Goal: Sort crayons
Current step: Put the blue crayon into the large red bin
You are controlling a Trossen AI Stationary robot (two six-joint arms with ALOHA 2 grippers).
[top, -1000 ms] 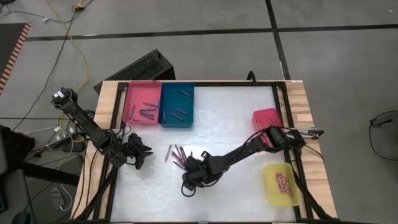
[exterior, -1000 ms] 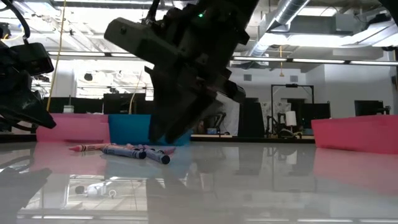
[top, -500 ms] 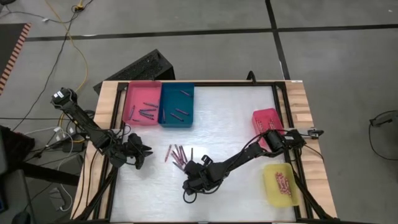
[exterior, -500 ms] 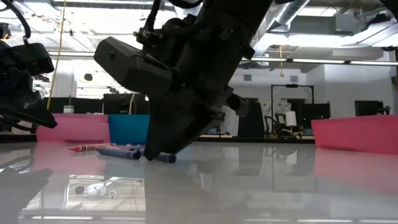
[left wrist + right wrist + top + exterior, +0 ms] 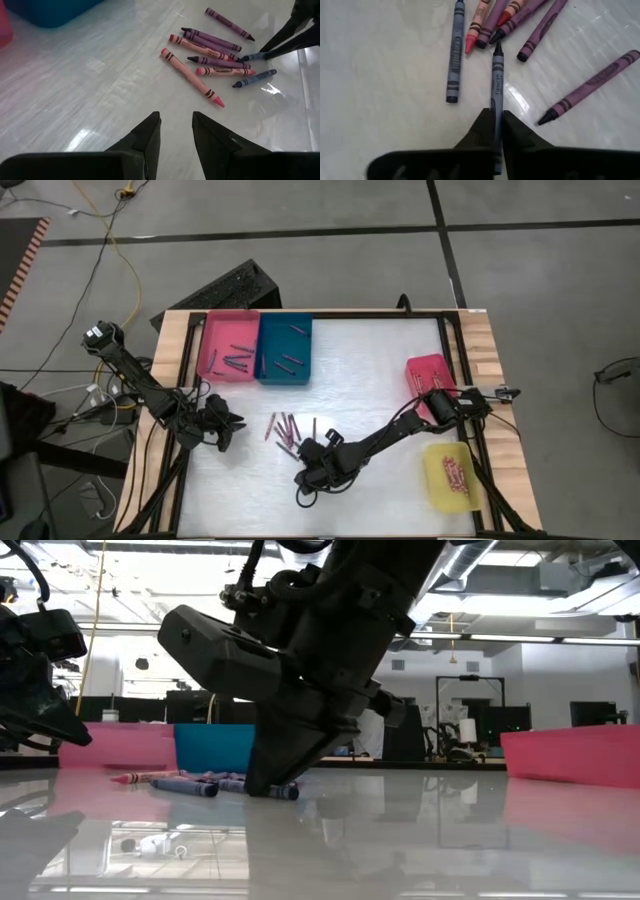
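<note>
A pink tray [image 5: 228,330] and a blue tray [image 5: 286,366] sit touching at the table's [image 5: 380,370] far left. A red tray [image 5: 428,369] and yellow tray [image 5: 450,476] line the right edge; cables [image 5: 115,240] trail across the floor.

The setting was a robotics lab or industrial workspace. A wood-edged work table [image 5: 480,350] with a glossy white top stood on a grey concrete floor [image 5: 330,265] marked with dark tape lines. Loose cables, one yellow [image 5: 112,240], trailed across the floor beside the table. Beyond the table, the level view showed exposed ceiling ducts [image 5: 470,560], strip lighting, and a row of dark monitors and desks [image 5: 480,725] against a far wall.
</note>
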